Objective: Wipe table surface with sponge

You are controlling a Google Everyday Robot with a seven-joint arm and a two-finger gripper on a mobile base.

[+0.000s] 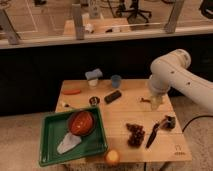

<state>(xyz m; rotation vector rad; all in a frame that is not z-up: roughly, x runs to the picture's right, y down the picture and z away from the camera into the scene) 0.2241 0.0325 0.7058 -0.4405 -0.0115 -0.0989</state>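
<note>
The sponge [93,75], a small pale grey-blue block, lies on top of a white container at the far edge of the table surface [125,112], left of a dark blue cup [116,81]. My gripper [156,103] hangs from the white arm [172,75] over the right side of the table, pointing down. It stands open, with nothing between its fingers. It is well to the right of the sponge, with the cup and a black bar [113,96] in between.
A green tray [50,150] at the front left holds a red bowl [81,123] and a white cloth [67,144]. Grapes [135,135], a black-handled knife [152,135], an orange fruit [112,157] and a carrot-like piece [71,92] lie on the table.
</note>
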